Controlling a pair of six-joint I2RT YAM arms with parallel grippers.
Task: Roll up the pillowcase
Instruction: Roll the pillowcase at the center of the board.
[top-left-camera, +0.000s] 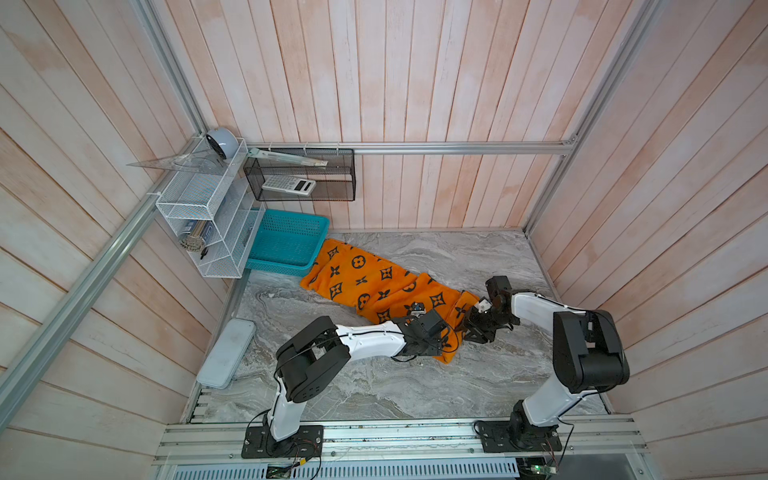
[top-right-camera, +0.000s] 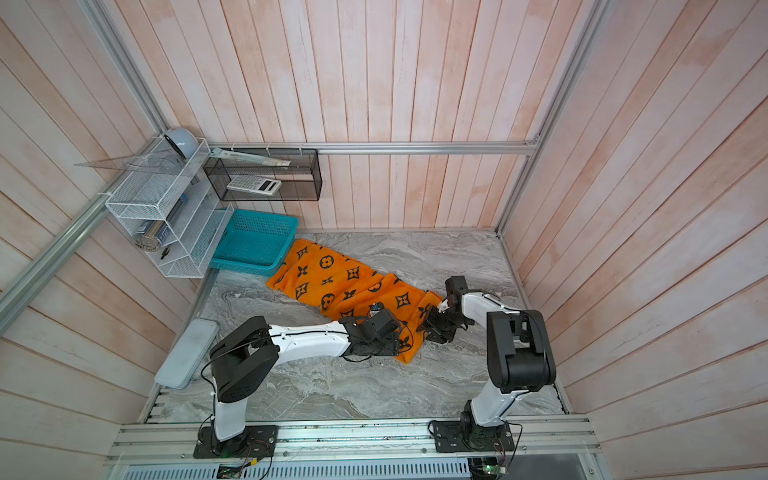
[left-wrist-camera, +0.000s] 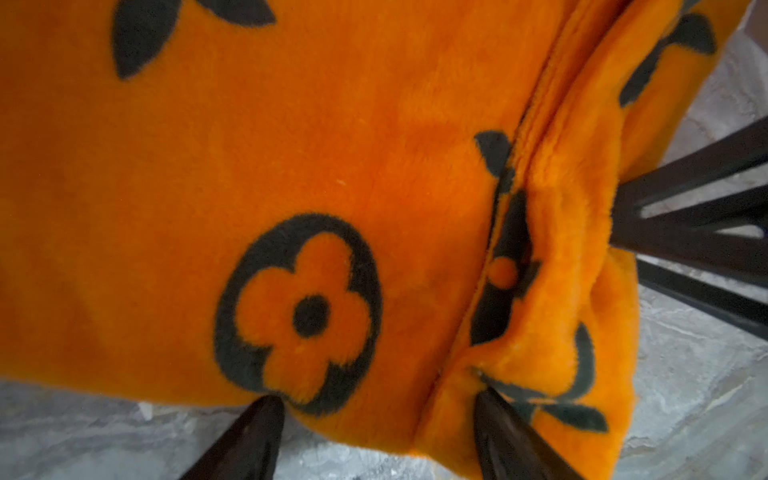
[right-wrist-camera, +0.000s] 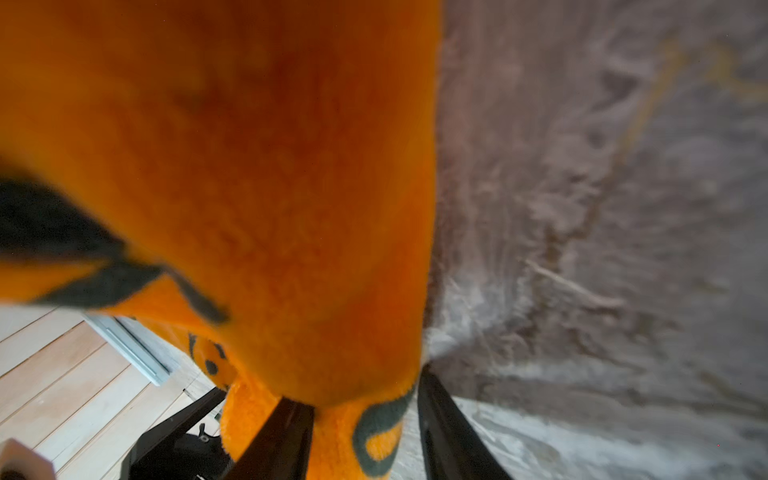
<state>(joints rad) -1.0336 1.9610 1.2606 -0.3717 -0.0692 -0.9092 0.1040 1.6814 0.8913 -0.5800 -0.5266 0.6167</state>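
The orange pillowcase (top-left-camera: 376, 286) is lying diagonally across the marbled desk (top-left-camera: 374, 386), its far corner touching the teal basket (top-left-camera: 286, 243). The left claw (top-left-camera: 432, 336) is resting on its near end, and the right claw (top-left-camera: 478, 328) is meeting the folded edge beside it. A pale flat case (top-left-camera: 226, 353) is lying near the left wall.

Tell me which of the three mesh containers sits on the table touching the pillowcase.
The teal plastic basket: it rests on the marble table, its corner against the pillowcase. The white wire rack and black mesh box hang on the walls.
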